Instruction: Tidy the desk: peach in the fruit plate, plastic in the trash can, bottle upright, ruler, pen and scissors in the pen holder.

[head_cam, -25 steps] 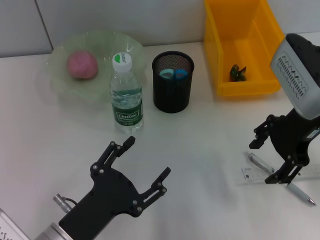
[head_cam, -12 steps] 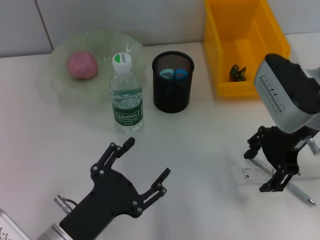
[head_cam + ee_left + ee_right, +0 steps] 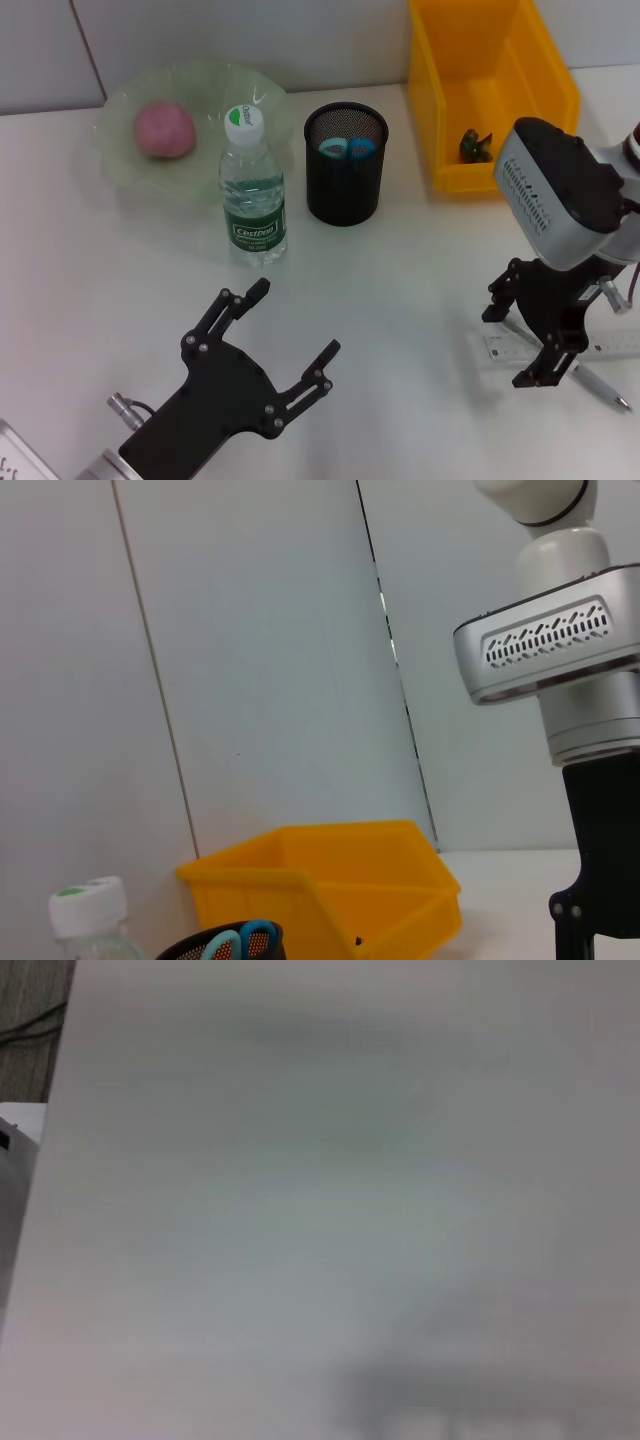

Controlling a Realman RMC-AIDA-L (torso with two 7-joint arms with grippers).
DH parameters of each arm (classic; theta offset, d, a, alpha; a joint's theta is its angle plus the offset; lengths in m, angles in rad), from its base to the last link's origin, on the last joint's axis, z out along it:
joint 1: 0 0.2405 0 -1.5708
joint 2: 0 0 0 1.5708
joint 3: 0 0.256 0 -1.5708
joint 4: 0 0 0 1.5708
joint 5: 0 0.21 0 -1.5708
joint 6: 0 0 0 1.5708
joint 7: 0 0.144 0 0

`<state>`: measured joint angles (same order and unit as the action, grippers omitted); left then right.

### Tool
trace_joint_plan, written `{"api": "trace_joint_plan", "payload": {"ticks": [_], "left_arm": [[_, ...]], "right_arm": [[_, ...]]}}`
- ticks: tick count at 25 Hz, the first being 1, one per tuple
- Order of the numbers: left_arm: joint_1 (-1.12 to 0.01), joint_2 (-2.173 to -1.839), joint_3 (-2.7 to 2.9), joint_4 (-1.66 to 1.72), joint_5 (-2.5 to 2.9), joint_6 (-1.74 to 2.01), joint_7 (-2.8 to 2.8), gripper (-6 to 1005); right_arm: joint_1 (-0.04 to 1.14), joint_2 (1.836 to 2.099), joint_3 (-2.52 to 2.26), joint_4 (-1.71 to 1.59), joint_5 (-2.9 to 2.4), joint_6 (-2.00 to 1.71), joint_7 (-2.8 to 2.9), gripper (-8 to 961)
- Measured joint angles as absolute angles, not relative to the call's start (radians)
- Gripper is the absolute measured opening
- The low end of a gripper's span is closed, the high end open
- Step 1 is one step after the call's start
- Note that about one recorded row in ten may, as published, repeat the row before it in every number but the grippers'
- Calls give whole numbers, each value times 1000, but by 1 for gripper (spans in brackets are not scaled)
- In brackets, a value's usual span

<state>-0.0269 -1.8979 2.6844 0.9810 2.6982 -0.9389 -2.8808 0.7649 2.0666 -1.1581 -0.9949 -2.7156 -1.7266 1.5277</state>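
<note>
Since the peach (image 3: 165, 130) sits in the plate (image 3: 120, 165), the bottle (image 3: 252, 190) stands upright just beside it, the plastic (image 3: 476, 146) lies in the yellow bin (image 3: 445, 100) and the scissors (image 3: 347, 150) show in the holder (image 3: 345, 165), we judge only the ruler (image 3: 620, 349) and pen (image 3: 598, 383) are left; both lie flat on the desk (image 3: 400, 280) at our right, near its edge.

Our right gripper (image 3: 528, 332) hangs directly over them w/ jaws spread and empty; one fingertip sits toward the holder side, the other nearer us, so part of the ruler and part of the pen are hidden under the gripper. The ruler's long axis runs roughly left-right across the desk; the pen crosses it at a slant, tip pointing away to the right and toward us. Whether the fingers touch either item we cannot tell; the right wrist view gives only a blank grey surface.

Our left gripper (image 3: 285, 330) is parked raised at the near-left, fingers wide apart, holding nothing, well apart from both items; its wrist cam shows bin, holder rim, bottle cap and our right arm and gripper.

So the right arm is plainly the nearer; we reckon the next move is a close across the short axis of pen or ruler, then a carry left and back to the holder. Risk: thin flat stock slips, or both get pinched at once.
</note>
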Motion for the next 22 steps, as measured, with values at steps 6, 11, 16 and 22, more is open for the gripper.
{"api": "trace_joint_plan", "payload": {"ticks": [6, 11, 16, 22], "left_arm": [[-27, -1899, 2686, 980, 2698, -939, -2881, 854], [-26, -1899, 2687, 978, 2698, -939, -2881, 854], [-27, -1899, 2687, 978, 2698, -939, -2881, 854], [-28, -1899, 2688, 978, 2698, -945, -2881, 854]], "right_arm": [[783, 2073, -1158, -958, -2740, -1697, 1541, 834], [791, 2074, -1158, -942, -2741, -1690, 1552, 833], [793, 2074, -1158, -935, -2741, -1680, 1556, 831], [804, 2074, -1170, -907, -2742, -1665, 1559, 830]]}}
